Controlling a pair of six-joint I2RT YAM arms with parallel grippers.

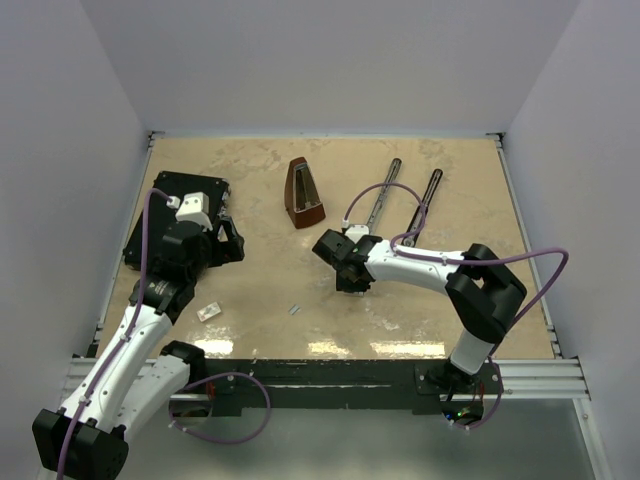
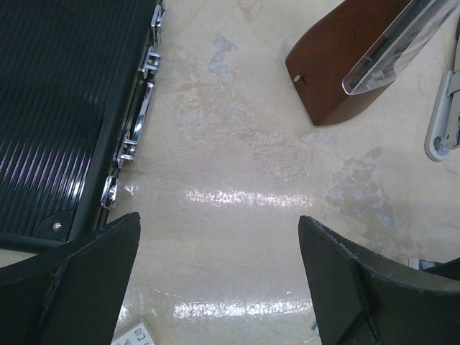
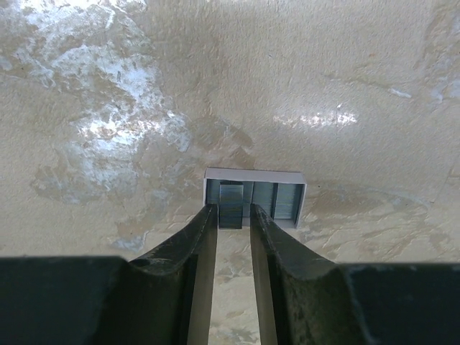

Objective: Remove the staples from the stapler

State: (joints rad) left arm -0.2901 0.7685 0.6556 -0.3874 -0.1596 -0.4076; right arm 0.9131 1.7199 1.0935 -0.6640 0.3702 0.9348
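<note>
The stapler lies opened into two long thin bars, one to the left (image 1: pixel 383 192) and one to the right (image 1: pixel 426 200), at the back right of the table. One silver end of it shows in the left wrist view (image 2: pixel 444 122). My right gripper (image 1: pixel 346 277) is low over the table, left of the stapler. In the right wrist view its fingers (image 3: pixel 233 210) stand a narrow gap apart at a small white box (image 3: pixel 255 175) of staples. One grey staple strip (image 3: pixel 231 203) lies between the tips, against the left finger. A tiny grey strip (image 1: pixel 294 309) lies on the table. My left gripper (image 1: pixel 228 243) (image 2: pixel 219 219) is wide open and empty.
A brown metronome (image 1: pixel 303 193) (image 2: pixel 338 72) stands at the back centre. A flat black case (image 1: pixel 178 215) (image 2: pixel 65 108) lies at the left beside my left gripper. A small white tag (image 1: pixel 209 311) (image 2: pixel 133 334) lies near the front left. Walls enclose the table.
</note>
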